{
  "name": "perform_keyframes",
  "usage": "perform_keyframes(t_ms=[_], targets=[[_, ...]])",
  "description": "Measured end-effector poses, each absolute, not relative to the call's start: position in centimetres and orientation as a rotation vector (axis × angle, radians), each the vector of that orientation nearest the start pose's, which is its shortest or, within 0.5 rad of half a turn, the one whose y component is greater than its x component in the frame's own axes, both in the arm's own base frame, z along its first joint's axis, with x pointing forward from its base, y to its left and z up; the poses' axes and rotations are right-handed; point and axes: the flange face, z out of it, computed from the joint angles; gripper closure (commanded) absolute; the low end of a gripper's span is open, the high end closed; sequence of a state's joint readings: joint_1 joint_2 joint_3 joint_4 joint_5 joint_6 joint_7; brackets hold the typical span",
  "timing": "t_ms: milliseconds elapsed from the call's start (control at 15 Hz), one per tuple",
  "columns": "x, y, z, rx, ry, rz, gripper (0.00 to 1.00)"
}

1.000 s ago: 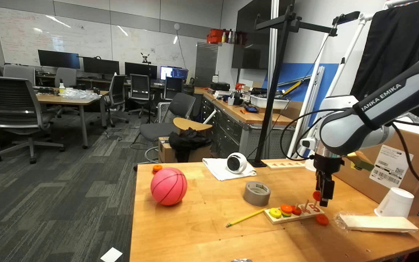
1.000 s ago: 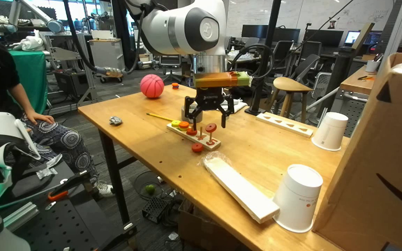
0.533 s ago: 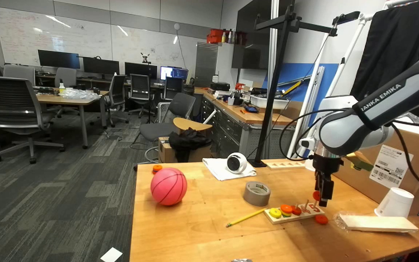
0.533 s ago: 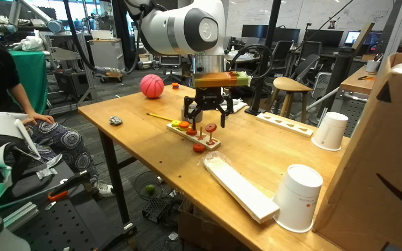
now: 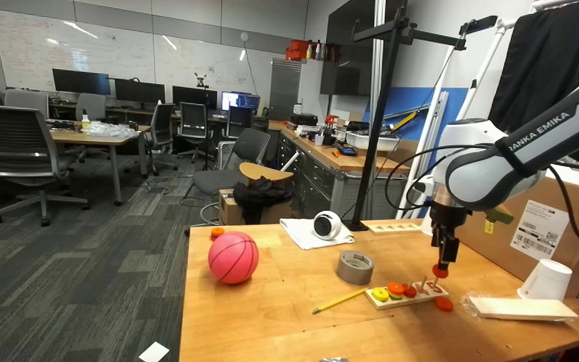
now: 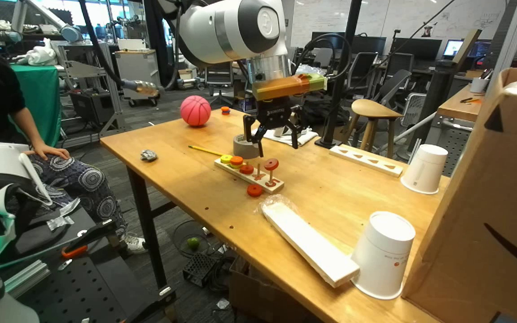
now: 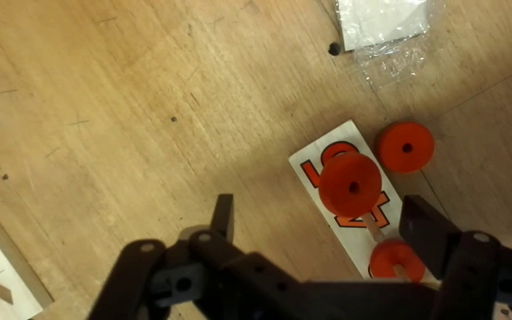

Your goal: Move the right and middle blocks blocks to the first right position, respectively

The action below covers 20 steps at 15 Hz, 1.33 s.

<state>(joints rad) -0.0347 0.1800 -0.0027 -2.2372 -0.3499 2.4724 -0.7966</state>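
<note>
The tool [image 6: 278,151] hangs spread wide near the pegged board [image 7: 359,240]; tape roll [image 5: 354,273], pencil [image 5: 340,300] and wrapped slat [image 5: 523,308] lie close by, pink ball [image 5: 233,257] near a desk [image 5: 249,322] corner.

In an exterior view: ball [image 5: 233,257], lower left of centre; tape [image 5: 355,274], right of centre; pencil [image 5: 340,301] below tape, slanting; cup [image 5: 546,280] inverted, lower right.

Your room: bare desk [image 5: 405,251] between pegged board [image 7: 359,242] and slotted board [image 7: 0,263].
The tape roll [image 5: 355,270] flanks that lane. A raised red disc [image 6: 271,164] stands close to your pincer [image 6: 278,150]; a loose red disc [image 6: 254,190] lies beside the pegged board. Toward the edge by the cardboard box [image 6: 487,202], the wrapped plank [image 6: 310,244] and white cups [image 6: 383,255] block you.
</note>
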Motion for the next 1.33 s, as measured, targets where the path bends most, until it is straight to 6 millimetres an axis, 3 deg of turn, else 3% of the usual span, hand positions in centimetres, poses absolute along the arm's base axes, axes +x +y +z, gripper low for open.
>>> perform_keyframes(t_ms=[400,467,667,800,1333], targets=[[54.4,-1.9,30.6,-2.947,-1.654,0.032,0.77],[54.3,-1.9,30.9,-2.950,-1.654,0.023,0.81],[53.8,-1.9,31.7,-2.958,-1.653,0.006,0.87],[53.4,-1.9,31.8,-2.957,-1.645,0.007,0.84],[51.7,-1.8,30.0,-2.935,-1.618,0.063,0.82]])
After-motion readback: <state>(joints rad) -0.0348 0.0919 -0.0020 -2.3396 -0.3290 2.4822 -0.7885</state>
